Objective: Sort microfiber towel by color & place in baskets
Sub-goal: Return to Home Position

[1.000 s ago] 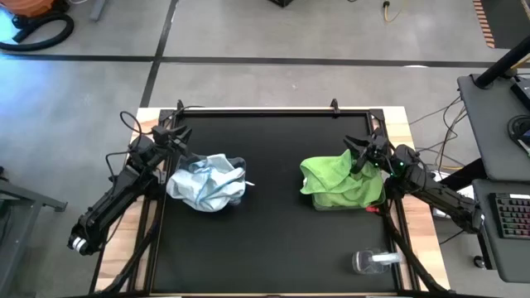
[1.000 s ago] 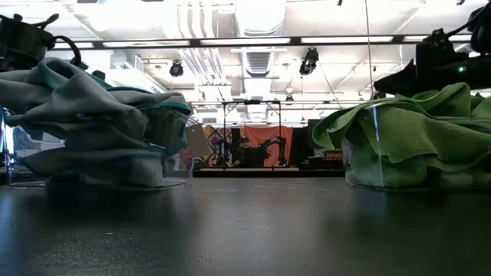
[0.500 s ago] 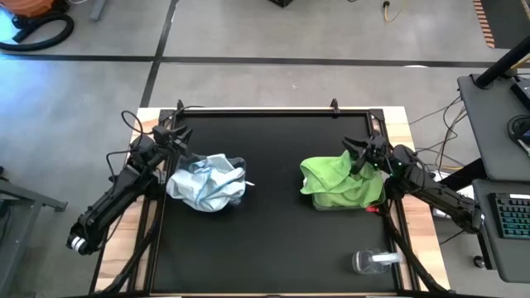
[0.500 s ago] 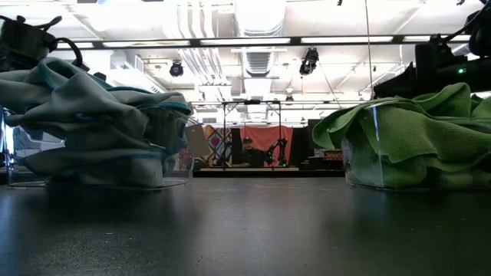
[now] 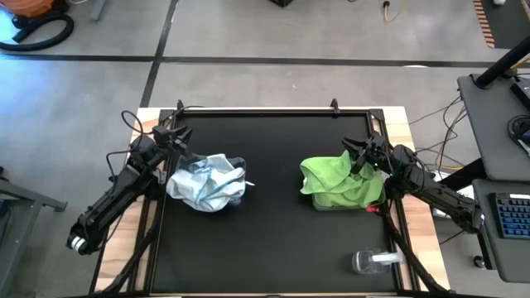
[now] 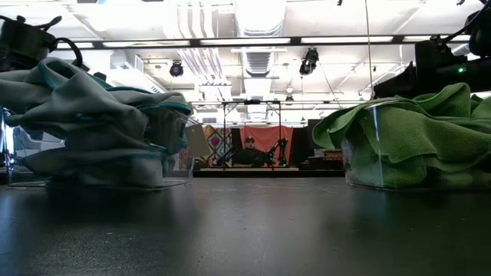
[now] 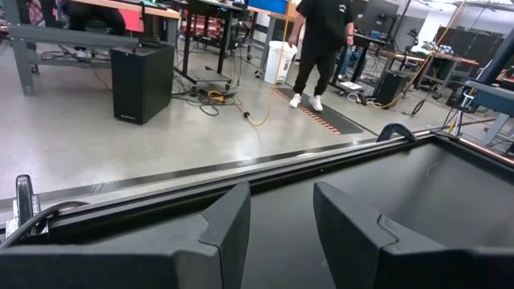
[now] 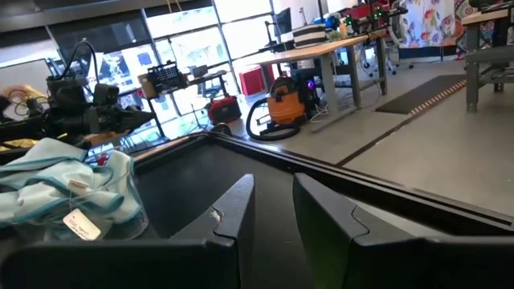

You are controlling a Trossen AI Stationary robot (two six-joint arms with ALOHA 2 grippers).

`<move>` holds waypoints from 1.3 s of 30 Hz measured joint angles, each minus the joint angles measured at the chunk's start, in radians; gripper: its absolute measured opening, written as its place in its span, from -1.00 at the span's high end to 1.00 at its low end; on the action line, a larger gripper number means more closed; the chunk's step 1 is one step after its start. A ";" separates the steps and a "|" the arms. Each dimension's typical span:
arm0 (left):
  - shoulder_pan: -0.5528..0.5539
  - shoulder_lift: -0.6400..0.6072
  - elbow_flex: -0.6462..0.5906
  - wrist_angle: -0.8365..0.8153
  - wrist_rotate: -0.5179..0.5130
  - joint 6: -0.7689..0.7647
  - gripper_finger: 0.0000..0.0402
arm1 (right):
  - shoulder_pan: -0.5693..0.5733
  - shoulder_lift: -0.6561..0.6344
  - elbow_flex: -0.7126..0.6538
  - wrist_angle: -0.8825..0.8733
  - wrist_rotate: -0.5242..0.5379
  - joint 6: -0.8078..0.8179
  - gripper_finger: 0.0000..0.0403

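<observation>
Pale blue towels [image 5: 206, 183] are heaped in the left clear basket [image 5: 237, 165] and spill over its rim; they show in the low view as pale blue towels [image 6: 92, 123]. Lime green towels [image 5: 339, 183] fill and drape over the right clear basket [image 6: 368, 146]. My left gripper [image 5: 175, 132] hovers open above the table's far-left corner, just beyond the blue heap. My right gripper [image 5: 358, 149] hovers mostly shut beside the green heap, toward the right edge. Both wrist views show bare fingers with a gap: left gripper [image 7: 281, 221], right gripper [image 8: 273, 205].
A small clear round container with a white part [image 5: 374, 261] lies near the table's near-right corner. The black table top [image 5: 273, 223] stretches between the two baskets. A raised frame rail [image 5: 273, 110] runs along the far edge. People stand in the room beyond.
</observation>
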State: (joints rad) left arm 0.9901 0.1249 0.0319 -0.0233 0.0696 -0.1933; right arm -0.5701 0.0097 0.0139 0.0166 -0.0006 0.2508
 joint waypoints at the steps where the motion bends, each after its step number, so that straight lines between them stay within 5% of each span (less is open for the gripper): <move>1: 0.000 0.000 0.000 0.000 0.000 0.000 0.39 | 0.000 0.000 0.000 0.000 0.000 0.000 0.59; 39: 0.000 0.023 0.010 0.048 -0.034 -0.055 0.39 | 0.000 0.000 0.000 -0.003 0.001 0.000 0.59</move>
State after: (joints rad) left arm 0.9901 0.1474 0.0414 0.0243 0.0353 -0.2485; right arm -0.5697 0.0097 0.0143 0.0133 0.0006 0.2512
